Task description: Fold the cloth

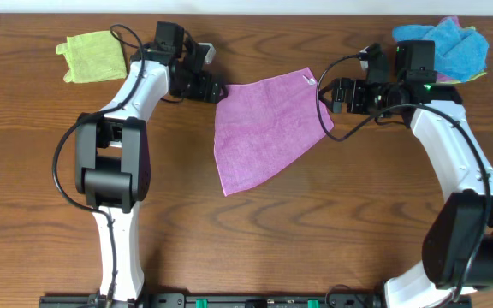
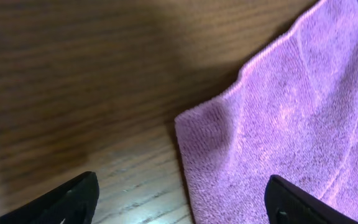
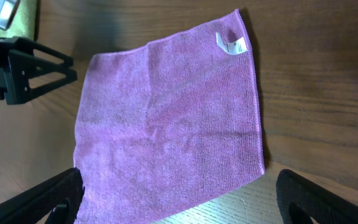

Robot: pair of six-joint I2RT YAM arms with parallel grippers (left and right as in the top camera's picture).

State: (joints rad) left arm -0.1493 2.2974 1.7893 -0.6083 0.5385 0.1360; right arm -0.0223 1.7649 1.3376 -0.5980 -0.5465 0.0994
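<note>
Cloth (image 1: 264, 128) in mauve microfibre lies spread in one layer in the middle of the wooden tabletop (image 1: 41, 197), turned so that its corners point slantwise.

At the far left a lime-green cloth (image 1: 92, 56) rests flat, well apart from the work. Next come the left fingers (image 1: 216, 89). They are wide open and hold nothing. In the left wrist view the far-left corner of the mauve square sits on the wood between them.

To the right, the small white tag (image 3: 232, 43) marks the far-right corner. The right fingers (image 1: 332, 92) hang just beside the edge that runs down from this corner. They are also spread wide and empty, with the fabric under them in the right wrist view. Behind the right arm a bright blue cloth (image 1: 452, 43) is bunched in the tabletop's corner.

I judge the step to be the taking of two corners, and no fold is made yet. To do it well, each arm should come down until one fingertip slides under the hem, then close on the corner itself, not on the flat middle. The right arm seems to need a small move toward the tag first. Both should lift together at equal height, keep the edge lightly stretched, and carry it over to the opposite edge so the borders meet. If one side lifts sooner, the square may drag and wrinkle.
</note>
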